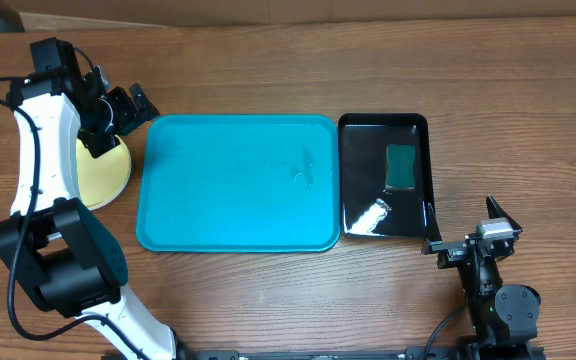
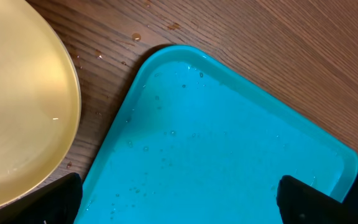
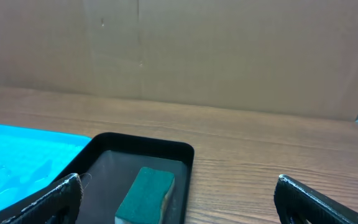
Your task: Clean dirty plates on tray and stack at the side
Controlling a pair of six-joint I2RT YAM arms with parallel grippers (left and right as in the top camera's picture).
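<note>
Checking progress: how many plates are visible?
1: a pale yellow plate on the table left of the turquoise tray, partly under the left gripper. Others may be hidden beneath it.

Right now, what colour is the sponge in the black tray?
The sponge is dark green on top, best seen from the right wrist.

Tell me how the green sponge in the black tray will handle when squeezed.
The sponge, a thick block with a green top over a paler layer, probably compresses rather than staying stiff. Lying flat, it should not roll. The black tray glistens as if wet, so the sponge may be soggy.
</note>
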